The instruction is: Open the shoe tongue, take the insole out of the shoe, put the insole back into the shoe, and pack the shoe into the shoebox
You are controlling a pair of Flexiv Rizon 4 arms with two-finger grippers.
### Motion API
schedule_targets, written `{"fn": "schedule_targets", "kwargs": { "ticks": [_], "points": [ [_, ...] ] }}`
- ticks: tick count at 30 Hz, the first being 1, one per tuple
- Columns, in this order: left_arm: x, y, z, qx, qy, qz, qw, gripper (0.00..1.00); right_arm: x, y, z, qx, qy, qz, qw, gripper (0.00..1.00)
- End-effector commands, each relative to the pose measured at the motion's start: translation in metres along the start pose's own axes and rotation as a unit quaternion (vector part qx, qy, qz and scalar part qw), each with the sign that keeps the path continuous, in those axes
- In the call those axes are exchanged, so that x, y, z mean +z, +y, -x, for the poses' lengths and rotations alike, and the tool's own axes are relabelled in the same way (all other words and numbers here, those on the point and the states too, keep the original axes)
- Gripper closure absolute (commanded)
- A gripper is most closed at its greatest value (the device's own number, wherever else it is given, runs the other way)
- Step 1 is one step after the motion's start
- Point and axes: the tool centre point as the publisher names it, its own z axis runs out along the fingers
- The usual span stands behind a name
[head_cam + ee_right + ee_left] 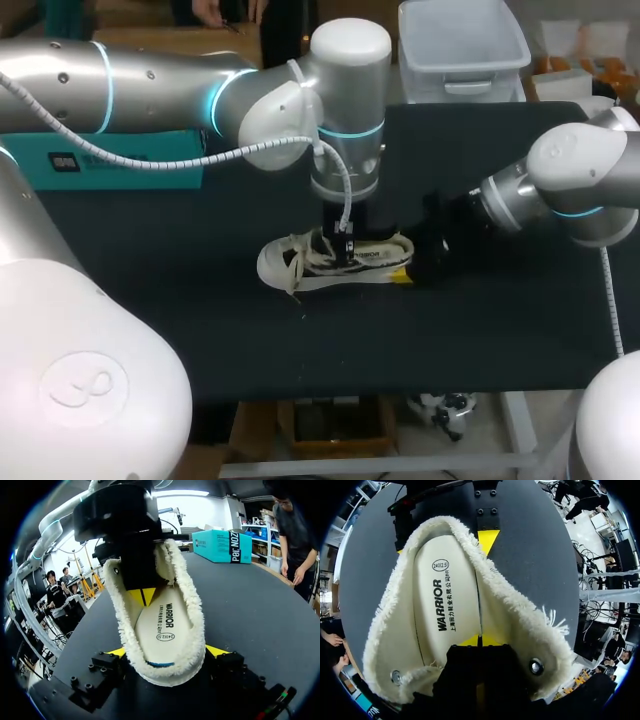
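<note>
Dark desk (200, 330) carries the shoe (300, 265), heel clamped between right fingers (215, 650). Left fingers (470, 641) pinch the insole (440, 600); drawing it out likely comes next.

Left arm (200, 95): silver and white shells, cyan light rings, white coiled cable (150, 162) strung alongside.
Right arm (575, 180): same silver-white finish (one cyan ring showing).
Fingers (95, 675): black, screw-studded, yellow-tipped.
</note>
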Motion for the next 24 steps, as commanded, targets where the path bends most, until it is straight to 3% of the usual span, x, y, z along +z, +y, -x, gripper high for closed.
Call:
{"fn": "schedule_targets", "kwargs": {
  "ticks": [1, 6, 13, 24],
  "points": [
    [0.015, 0.0, -0.008, -0.001, -0.009, 0.002, 1.0, 0.83, 0.004, -0.008, 0.002, 0.001, 0.0, 0.001, 1.0, 1.0],
    [0.016, -0.001, -0.003, -0.003, -0.014, 0.002, 1.0, 0.71, 0.004, -0.008, 0.002, 0.001, 0.0, 0.001, 1.0, 1.0],
    [0.031, -0.004, 0.001, -0.006, -0.018, 0.008, 1.0, 0.7, 0.004, -0.008, 0.002, 0.001, 0.0, 0.001, 1.0, 1.0],
    [0.057, -0.004, 0.028, -0.025, -0.031, 0.014, 0.999, 0.7, 0.004, -0.008, 0.002, 0.001, 0.0, 0.001, 1.0, 1.0]
  ]
}}
